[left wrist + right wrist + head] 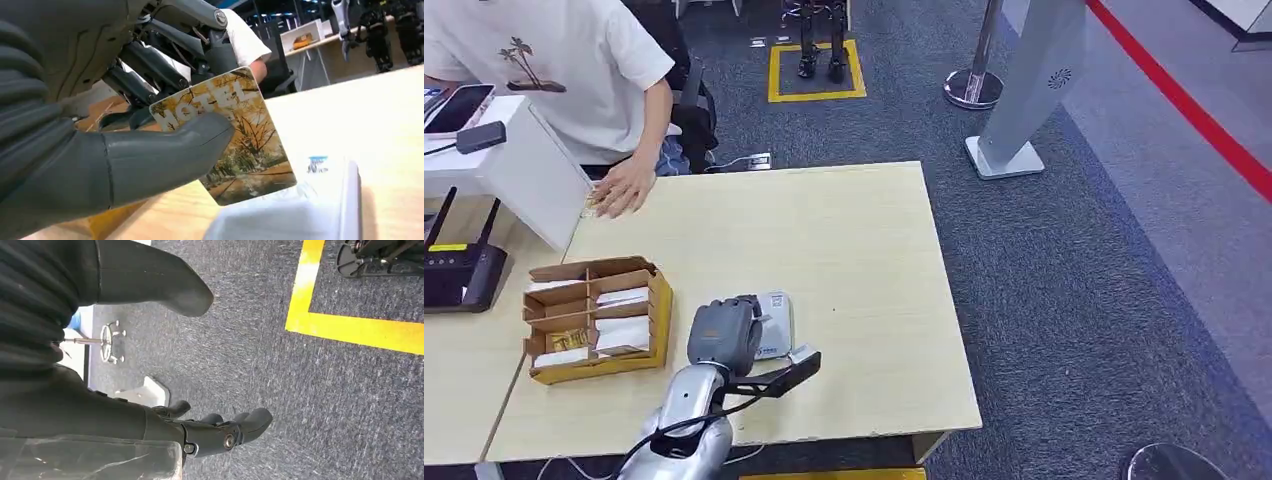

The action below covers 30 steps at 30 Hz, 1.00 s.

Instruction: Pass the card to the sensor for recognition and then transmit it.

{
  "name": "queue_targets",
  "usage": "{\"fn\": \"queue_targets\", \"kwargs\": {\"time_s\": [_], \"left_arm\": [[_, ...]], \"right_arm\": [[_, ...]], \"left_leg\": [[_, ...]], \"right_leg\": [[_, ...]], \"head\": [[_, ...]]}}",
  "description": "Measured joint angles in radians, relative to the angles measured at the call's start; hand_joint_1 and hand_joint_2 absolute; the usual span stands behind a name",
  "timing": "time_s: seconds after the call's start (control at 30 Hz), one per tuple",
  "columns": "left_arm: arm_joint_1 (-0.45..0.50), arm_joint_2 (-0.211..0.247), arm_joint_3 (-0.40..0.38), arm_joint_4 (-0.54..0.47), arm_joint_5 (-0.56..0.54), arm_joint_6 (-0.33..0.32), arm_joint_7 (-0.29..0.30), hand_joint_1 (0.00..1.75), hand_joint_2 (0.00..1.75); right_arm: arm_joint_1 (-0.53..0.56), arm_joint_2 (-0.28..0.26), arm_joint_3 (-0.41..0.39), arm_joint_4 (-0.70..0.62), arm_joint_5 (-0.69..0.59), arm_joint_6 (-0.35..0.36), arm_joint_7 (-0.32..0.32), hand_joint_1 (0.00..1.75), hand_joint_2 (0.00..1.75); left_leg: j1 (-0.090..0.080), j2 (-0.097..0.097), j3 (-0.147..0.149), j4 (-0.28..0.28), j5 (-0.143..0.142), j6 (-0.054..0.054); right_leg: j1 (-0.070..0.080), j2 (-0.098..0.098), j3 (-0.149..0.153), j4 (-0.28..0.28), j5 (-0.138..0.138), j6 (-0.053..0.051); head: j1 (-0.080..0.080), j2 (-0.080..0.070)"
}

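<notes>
Card (235,135), hotel print, pinched between thumb and fingers of your left hand (724,335), held tilted just above the white sensor (776,322), near the table's (874,300) front edge; can't tell if its lower edge touches the pad. Going left to right across the table: black router (459,275) by the left edge, cardboard card tray (596,318) with more cards in its slots, then your hand over the sensor, bare top beyond it. A person's hand (622,188) rests at the far left corner. Your right hand (220,432) hangs over the carpet holding nothing, fingers loosely apart. Risks, as I judge them: card is tilted, so the sensor may not read it; grip sits on one side only, so pressing down could swivel or slip the card; passing it on before a read spoils the order; the long reach to the person could drop it
</notes>
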<state>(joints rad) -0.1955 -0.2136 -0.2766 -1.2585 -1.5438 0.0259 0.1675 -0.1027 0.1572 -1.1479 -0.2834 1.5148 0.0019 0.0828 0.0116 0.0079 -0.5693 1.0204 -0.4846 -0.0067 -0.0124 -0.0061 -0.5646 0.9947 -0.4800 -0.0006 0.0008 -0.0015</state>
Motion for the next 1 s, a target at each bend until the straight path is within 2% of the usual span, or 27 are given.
{"fn": "queue_targets", "kwargs": {"time_s": [0.43,1.0], "left_arm": [[0.000,-0.009,0.000,0.034,0.000,0.008,-0.012,1.75,1.75],[0.000,-0.008,0.000,0.018,0.000,0.011,-0.011,1.75,1.75]], "right_arm": [[0.000,0.000,0.000,0.000,-0.001,0.000,0.003,0.00,1.75],[0.000,0.000,0.000,0.000,-0.001,0.000,0.004,0.00,1.75]], "left_leg": [[0.000,0.000,0.000,0.000,0.000,0.000],[0.000,0.000,0.000,0.000,0.000,0.000]], "right_leg": [[0.000,0.000,0.000,0.000,0.000,0.000],[0.000,0.000,0.000,0.000,0.000,0.000]], "head": [[0.000,0.000],[0.000,0.000]]}}
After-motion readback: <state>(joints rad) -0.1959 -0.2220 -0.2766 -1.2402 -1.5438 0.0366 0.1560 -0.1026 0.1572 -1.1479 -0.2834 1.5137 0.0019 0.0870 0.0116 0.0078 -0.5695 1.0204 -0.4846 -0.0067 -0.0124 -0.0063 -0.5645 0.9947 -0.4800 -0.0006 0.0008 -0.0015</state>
